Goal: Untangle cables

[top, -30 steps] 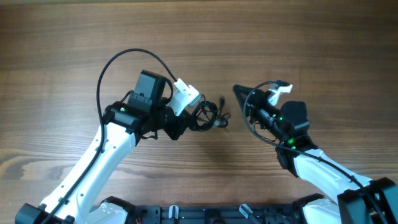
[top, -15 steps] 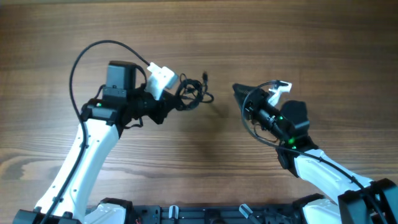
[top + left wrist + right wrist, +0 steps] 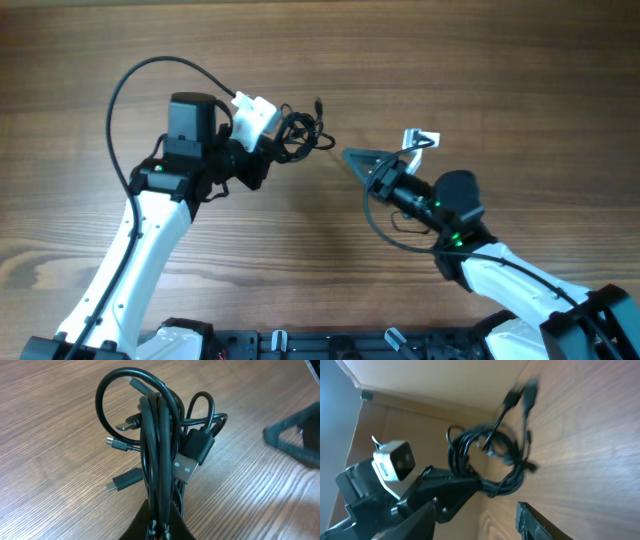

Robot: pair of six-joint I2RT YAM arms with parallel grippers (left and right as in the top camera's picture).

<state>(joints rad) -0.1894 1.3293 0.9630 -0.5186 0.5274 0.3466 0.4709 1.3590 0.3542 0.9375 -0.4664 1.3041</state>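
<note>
item: cables, a black looped bundle, likely light, limp and snag-prone. held over the bench, clenched in your left gripper. your right gripper is spread, empty, nearby. best hold: the loose usb plug.

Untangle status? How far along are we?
Done: the left hand is shut on the cables, gripping the bundle at one end. In hand: the right hand is open and empty, pointed at the bundle but apart from it. Left: the actual untangling. The loops and plugs, USB plug included, sit in one knot, with no cable pulled free yet.
</note>
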